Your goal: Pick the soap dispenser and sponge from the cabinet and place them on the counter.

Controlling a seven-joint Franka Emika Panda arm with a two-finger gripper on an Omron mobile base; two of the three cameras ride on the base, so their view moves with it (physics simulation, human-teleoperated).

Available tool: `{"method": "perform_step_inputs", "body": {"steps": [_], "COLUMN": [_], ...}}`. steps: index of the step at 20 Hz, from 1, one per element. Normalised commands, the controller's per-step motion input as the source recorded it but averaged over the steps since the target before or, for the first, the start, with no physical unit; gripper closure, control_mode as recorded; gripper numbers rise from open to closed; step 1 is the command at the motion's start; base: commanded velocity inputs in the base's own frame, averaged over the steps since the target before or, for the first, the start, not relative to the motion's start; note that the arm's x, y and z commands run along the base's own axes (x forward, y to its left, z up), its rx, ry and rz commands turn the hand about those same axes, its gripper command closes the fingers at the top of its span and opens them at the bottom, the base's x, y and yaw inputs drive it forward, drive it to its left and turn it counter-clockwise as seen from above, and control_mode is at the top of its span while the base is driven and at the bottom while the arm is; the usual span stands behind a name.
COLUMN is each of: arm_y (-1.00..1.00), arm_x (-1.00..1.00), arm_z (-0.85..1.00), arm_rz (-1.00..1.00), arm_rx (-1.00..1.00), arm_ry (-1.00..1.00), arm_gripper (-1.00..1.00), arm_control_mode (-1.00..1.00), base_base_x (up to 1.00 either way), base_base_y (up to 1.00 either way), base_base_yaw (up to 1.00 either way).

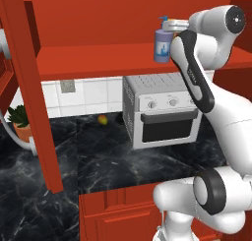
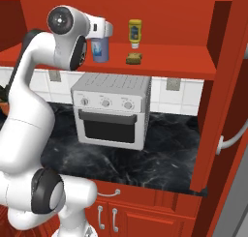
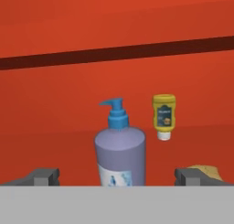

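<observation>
Now the small lavender-purple soap dispenser with its blue pump top and white-and-blue label (image 3: 120, 154) stands upright on the red shelf (image 2: 164, 54) of the open red wooden wall cabinet (image 1: 29, 87), dead centre in the hand view between the two dark finger tips. The claw (image 3: 116, 177) is spread as wide as it goes and holds nothing; its tips sit either side of the bottle, seemingly short of touching it (the gap is hard to judge from here). That wide spread makes sense, since the bottle's round body is nearly as broad as the opening, and the level approach suits an upright bottle on a shelf.

Just beside the bottle, toward the right, lies the small yellow-tan rectangular sponge (image 2: 134, 58), flat on the same shelf. Behind the sponge stands a small yellow squeeze bottle (image 2: 135, 34), cap down, which is no part of the job.

Below, the black marble-look surface with white veins (image 1: 98, 161) carries a grey toaster oven (image 2: 111, 110), a small round yellow-red fruit (image 1: 102, 119) and a potted plant (image 1: 20, 122). Neither item has reached that surface yet; I judge closing on the bottle to be the step in hand.
</observation>
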Motion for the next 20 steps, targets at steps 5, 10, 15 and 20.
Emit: {"method": "perform_step_inputs", "body": {"steps": [5,10,15,20], "arm_y": [0.0,0.0,0.0,0.01], "arm_x": [0.18,0.24,0.26,0.24], "arm_z": [-0.03,0.0,0.0,0.0], "arm_rz": [0.0,0.0,0.0,0.0], "arm_rx": [0.0,0.0,0.0,0.0], "arm_ry": [0.02,0.01,0.02,0.03], "arm_gripper": [-1.0,-1.0,-1.0,-1.0], "arm_control_mode": [-1.0,-1.0,-1.0,-1.0], "base_base_x": [0.0,0.0,0.0,0.0], "base_base_y": [0.0,0.0,0.0,0.0], "base_base_yaw": [0.0,0.0,0.0,0.0]}}
